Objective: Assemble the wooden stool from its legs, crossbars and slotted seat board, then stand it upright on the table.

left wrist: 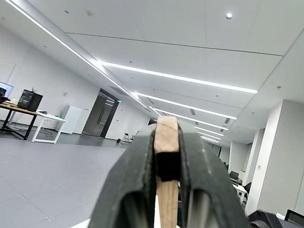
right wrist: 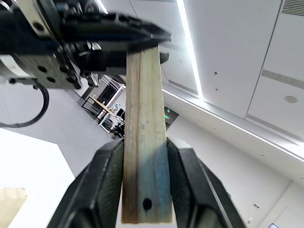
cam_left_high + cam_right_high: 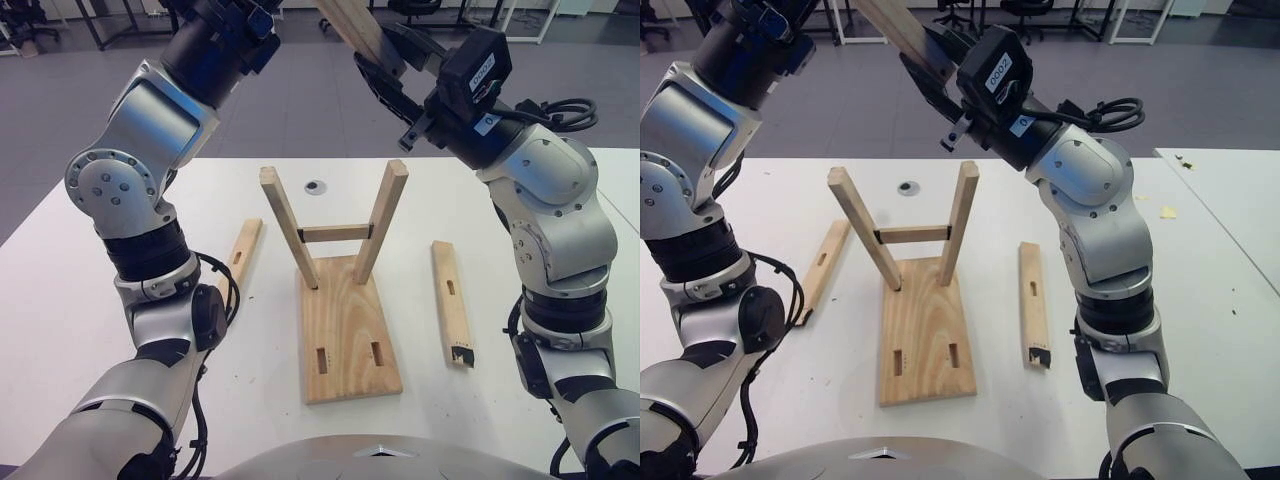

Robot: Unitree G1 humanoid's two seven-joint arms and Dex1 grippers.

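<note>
**Two grippers clamped on one wooden bar, half-built stool on the table**

Farthest left, the left gripper (image 1: pixel 167 138) is raised above the far side of the table (image 3: pixel 60 270). Its black fingers (image 1: pixel 137 166) are pressed against both faces of a pale wooden bar (image 2: pixel 142 109). A dark band crosses the end of the bar that faces the left wrist camera.

On the white tabletop, a loose leg (image 3: pixel 240 255) lies flat just left of the seat board (image 3: pixel 345 330). It is square-edged light wood with a slot cut in its upper face. The seat board is a rectangular plank with visible grain, lying flat. Two legs (image 3: pixel 288 228) stand in its far end, splaying outward, and a short crossbar (image 3: pixel 335 233) joins them. Two slots (image 3: pixel 322 360) near its front end are unfilled. Behind the board, a small round grey fitting (image 3: pixel 316 187) sits in the table.

Right of the board lies a second loose leg (image 3: pixel 451 302), also slotted, with a dark mark on its near end.

Farthest right, the right gripper (image 2: pixel 145 148) is raised too and closed on the same bar, which has a small round hole near that end. A white label (image 3: pixel 483 70) with dark print sits on its black camera housing.
</note>
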